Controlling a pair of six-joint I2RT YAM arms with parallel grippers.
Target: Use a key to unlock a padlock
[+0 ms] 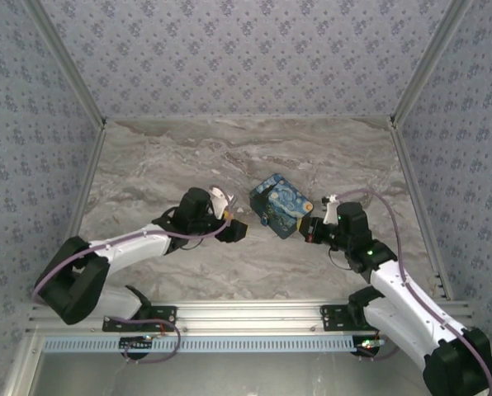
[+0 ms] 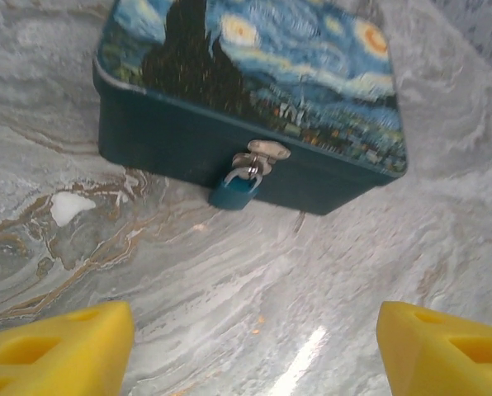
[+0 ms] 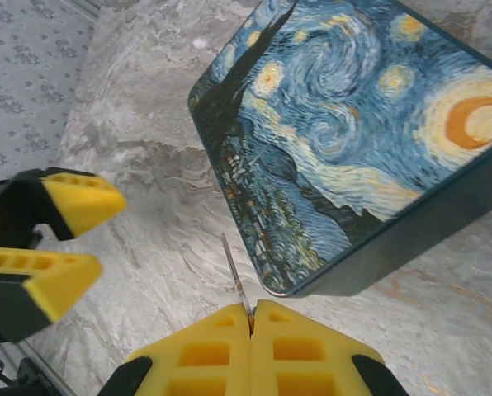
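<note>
Padlock (image 2: 235,191), teal-bodied with a silvery shackle, hangs from the hasp (image 2: 268,149) of the glossy starry box (image 2: 254,66) mid-way across the marbled table (image 1: 147,157); I see my left gripper (image 2: 250,323) spread and my right gripper (image 3: 252,318) pinching the thin metal key (image 3: 233,272).

Key (image 3: 235,276) head hidden inside right pincer (image 3: 252,310); padlock (image 2: 233,191) shackle blurred, perhaps behind hasp (image 2: 268,149).

The right gripper (image 3: 252,318) is seen at the bottom edge, its yellow fingers pressed together on the key (image 3: 232,268), whose thin blade is pointed upward just beside the near corner of the starry-print box (image 3: 353,140). The box is set lid-up on the marble table (image 3: 147,165). At the left, the left gripper (image 3: 106,235) is held with its yellow fingers parted, apart from the box.
</note>
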